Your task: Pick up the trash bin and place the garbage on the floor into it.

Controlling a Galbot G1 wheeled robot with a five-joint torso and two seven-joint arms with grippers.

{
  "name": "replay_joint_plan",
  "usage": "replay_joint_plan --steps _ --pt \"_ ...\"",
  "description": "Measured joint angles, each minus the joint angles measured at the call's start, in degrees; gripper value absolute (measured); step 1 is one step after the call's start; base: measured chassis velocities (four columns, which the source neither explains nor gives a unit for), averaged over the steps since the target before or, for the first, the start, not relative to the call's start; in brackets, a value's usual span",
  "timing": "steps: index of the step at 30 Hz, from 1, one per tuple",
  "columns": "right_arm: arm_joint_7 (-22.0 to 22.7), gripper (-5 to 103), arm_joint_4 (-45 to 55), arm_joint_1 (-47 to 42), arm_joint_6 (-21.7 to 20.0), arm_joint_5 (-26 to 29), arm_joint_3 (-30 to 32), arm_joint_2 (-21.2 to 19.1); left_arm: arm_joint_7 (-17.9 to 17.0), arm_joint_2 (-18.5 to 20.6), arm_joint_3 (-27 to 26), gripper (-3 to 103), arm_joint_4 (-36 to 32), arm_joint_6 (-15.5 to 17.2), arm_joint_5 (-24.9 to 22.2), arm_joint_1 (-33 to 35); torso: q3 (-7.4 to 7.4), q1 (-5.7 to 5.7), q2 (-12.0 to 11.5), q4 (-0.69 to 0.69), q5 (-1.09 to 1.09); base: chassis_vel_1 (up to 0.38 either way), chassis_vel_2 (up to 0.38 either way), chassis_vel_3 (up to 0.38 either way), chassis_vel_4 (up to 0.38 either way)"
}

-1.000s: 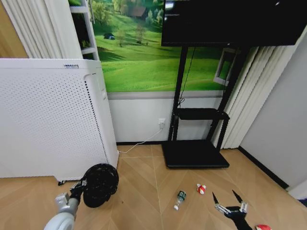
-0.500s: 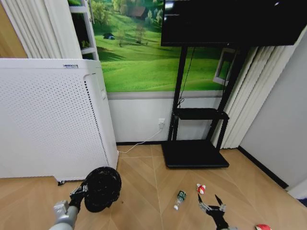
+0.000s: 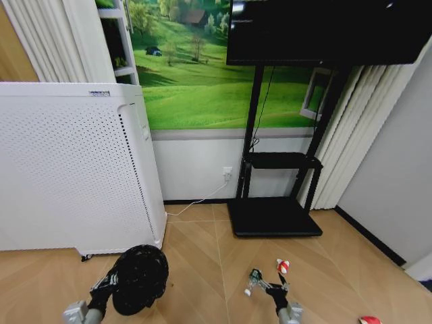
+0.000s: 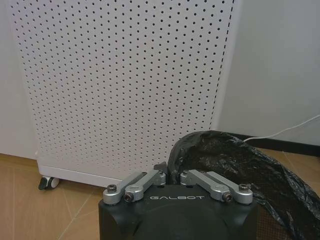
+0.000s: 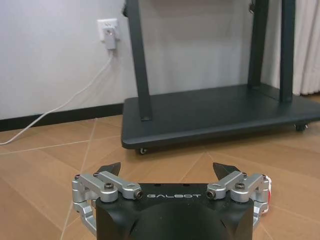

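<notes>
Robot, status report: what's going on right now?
Left gripper shut on trash bin. Right gripper open, low by bottle. Nothing blocking.

Head view: high, looking forward and down across the wood floor [image 3: 202, 250] to the wall. Left wrist view: low, close behind the left gripper [image 4: 170, 176], facing the white perforated appliance [image 4: 125, 80]. Right wrist view: low, behind the right gripper [image 5: 167, 172], facing the TV stand base [image 5: 210, 112]. Both landmarks recur in the head view.
</notes>
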Motion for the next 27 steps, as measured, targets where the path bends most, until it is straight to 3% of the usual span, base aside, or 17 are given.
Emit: replay_joint_plan --steps 12,27 --pt "-0.6 100 -7.6 6.4 -0.5 2.6 -3.7 4.5 0.8 -2.2 -2.6 7 -1.2 -0.6 1.7 3.4 0.00 0.00 0.0 0.01 0.00 0.000 0.000 0.000 0.000" --pt "-6.0 100 -22.9 13.5 2.7 4.8 -7.3 8.7 2.1 -5.4 -4.9 7 -2.1 -1.6 3.9 6.4 0.00 0.00 0.0 -0.01 0.01 0.000 0.000 0.000 0.000"
